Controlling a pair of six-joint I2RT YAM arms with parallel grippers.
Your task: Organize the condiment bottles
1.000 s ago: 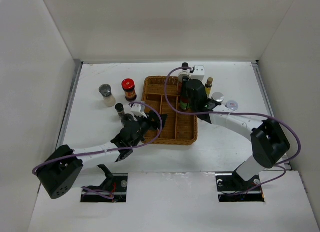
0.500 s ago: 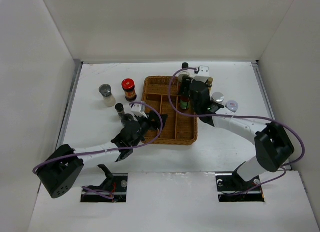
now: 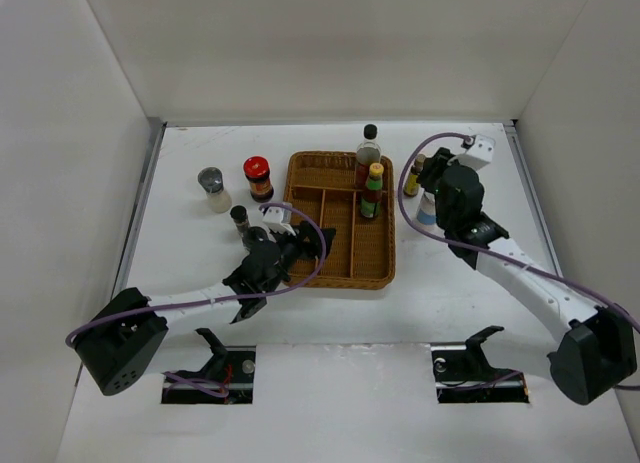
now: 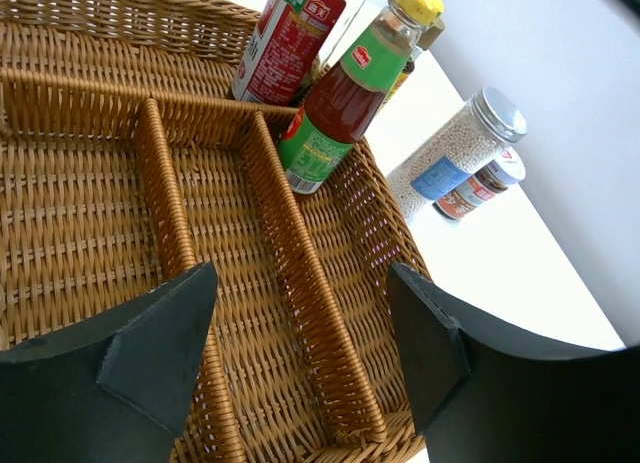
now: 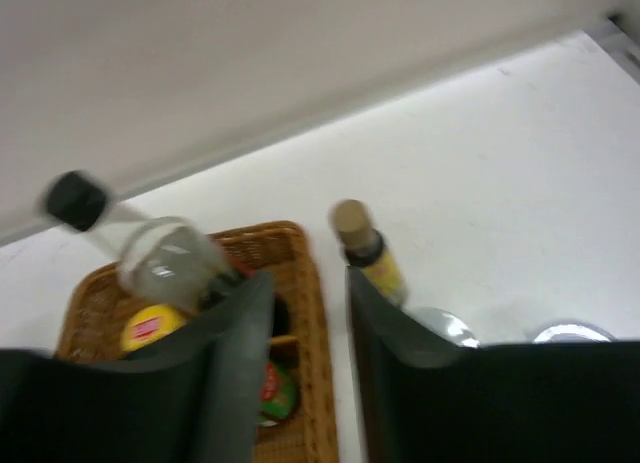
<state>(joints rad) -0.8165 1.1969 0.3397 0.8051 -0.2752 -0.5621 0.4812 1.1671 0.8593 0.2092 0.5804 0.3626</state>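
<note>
Condiment bottles (image 3: 374, 188): two stand in the wicker tray (image 3: 330, 268), the rest on the surface (image 3: 180, 238) to either side of it.

In the tray:
- The black-capped clear bottle (image 3: 369, 148), red label, is upright in the far right corner.
- The yellow-capped sauce bottle (image 4: 340, 103) is upright just nearer than it. It is at the far end of the right-hand long compartment, close against the divider.

Left of the tray, all upright and apart from one another:
- silver-capped shaker (image 3: 212, 186)
- red-lidded dark jar (image 3: 258, 176)
- small dark-capped bottle (image 3: 240, 219), nearest my left arm

Right of the tray:
- slim tan-capped bottle (image 3: 414, 173)
- blue-labelled shaker (image 4: 455, 153), just nearer, with pale grains and a silver cap
- white-lidded jar (image 4: 492, 175), small, right beside that shaker; I cannot tell whether they touch

My left tool (image 4: 300, 278) hangs over the tray's left compartments, jaws moderately wide, nothing between them.

My right tool (image 5: 308, 283) is above the bottles right of the tray. Its jaws are drawn narrow with a slim gap, holding nothing. The right wrist view is blurred; the slim bottle's cap shows just beyond the gap.
</note>
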